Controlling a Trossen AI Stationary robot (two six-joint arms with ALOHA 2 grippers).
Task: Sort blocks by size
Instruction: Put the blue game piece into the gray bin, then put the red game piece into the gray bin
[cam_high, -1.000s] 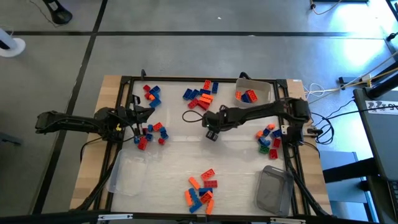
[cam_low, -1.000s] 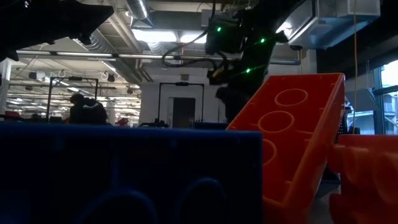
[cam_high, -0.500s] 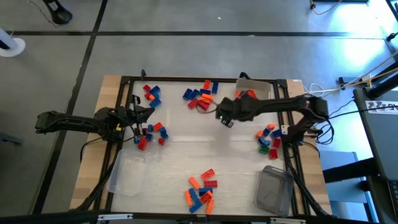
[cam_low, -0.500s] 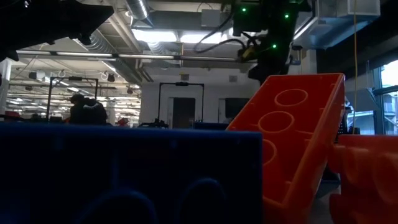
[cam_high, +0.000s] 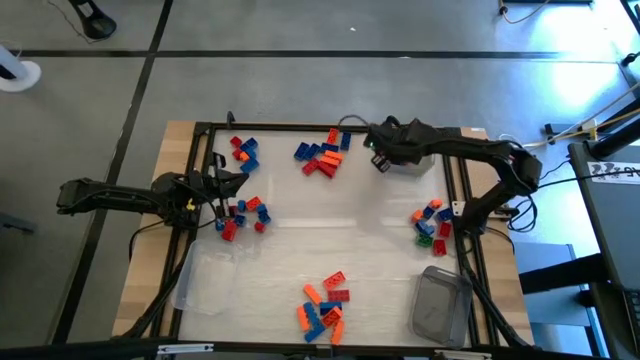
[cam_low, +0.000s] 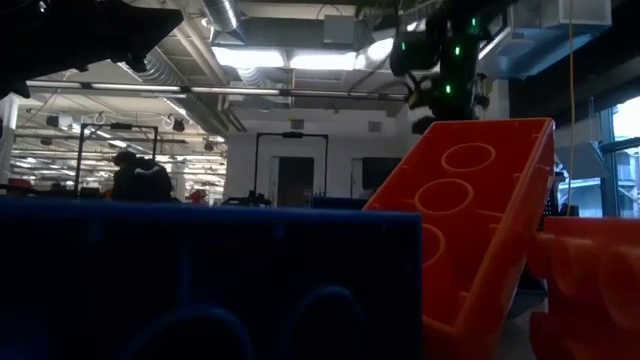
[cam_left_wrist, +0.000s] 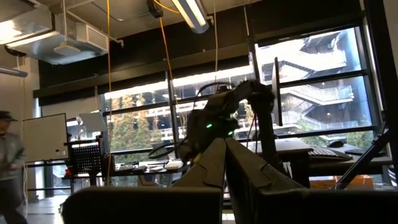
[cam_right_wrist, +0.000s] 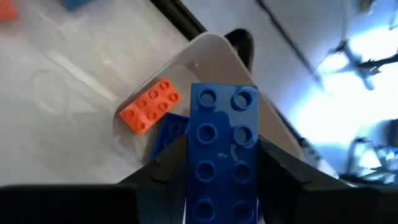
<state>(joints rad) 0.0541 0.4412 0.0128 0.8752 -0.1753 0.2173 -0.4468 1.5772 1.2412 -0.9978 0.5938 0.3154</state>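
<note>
- Right gripper (cam_high: 378, 158), high view: we see it reaching from the right arm to the table's far edge, over the near rim of the grey-beige tub (cam_high: 432, 152) that stands at the far right. What it carries is hidden from above. The blocks lie in scattered heaps: one at far centre (cam_high: 322, 155), one at far left (cam_high: 242, 150), one at the right (cam_high: 431, 222), one at the near edge (cam_high: 324, 305) and one beside the left gripper (cam_high: 243, 212), which is held high over the table's left with its fingers closed on nothing we can see.
- Low view: we look past a big blue block (cam_low: 200, 275) and a tilted orange block (cam_low: 480, 220) lying close to the lens; the right arm shows only as a dark mass with green lights overhead.
- Left wrist view: we see the closed fingers (cam_left_wrist: 242, 168) and the right arm far off, no blocks.
- Right wrist view: only here does the load show. We find the fingers (cam_right_wrist: 168, 163) clamped on the long sides of a long blue block (cam_right_wrist: 221, 146), studs up, above the tub, where an orange block (cam_right_wrist: 149, 106) and another blue one already lie.
- Handling: we judge these bricks light, rigid and smooth-walled, unlikely to break if dropped. The flat long sides offer the best hold; a grip across the studs or at a corner would likely slip or twist.
</note>
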